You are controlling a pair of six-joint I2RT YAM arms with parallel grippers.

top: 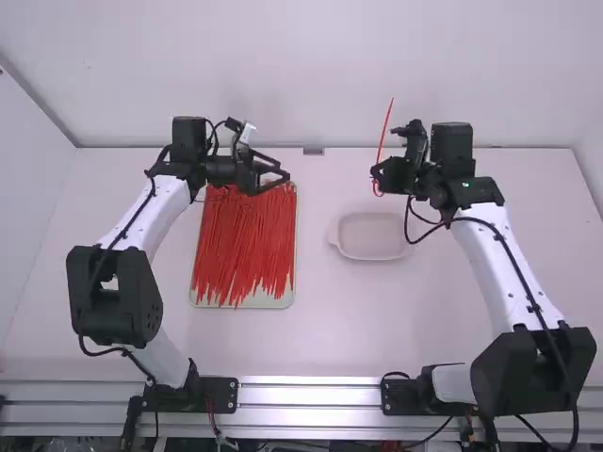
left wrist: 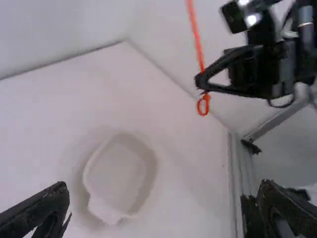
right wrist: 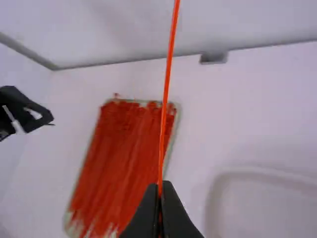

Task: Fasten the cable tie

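Observation:
My right gripper (top: 380, 175) is shut on a red cable tie (top: 384, 132), held above the table behind the white dish. Its long tail points up, and a small closed loop (left wrist: 203, 105) hangs just below the fingers. In the right wrist view the fingers (right wrist: 153, 210) pinch the tie (right wrist: 167, 99) between them. My left gripper (top: 273, 177) hovers open over the far end of the tray, holding nothing. In the left wrist view its own fingers (left wrist: 42, 213) stand wide apart, facing the right gripper (left wrist: 200, 82).
A flat tray (top: 287, 303) packed with many red cable ties (top: 245, 245) lies left of centre. An empty white dish (top: 372, 235) sits on the table to its right, below the right gripper. The back wall stands close behind both grippers.

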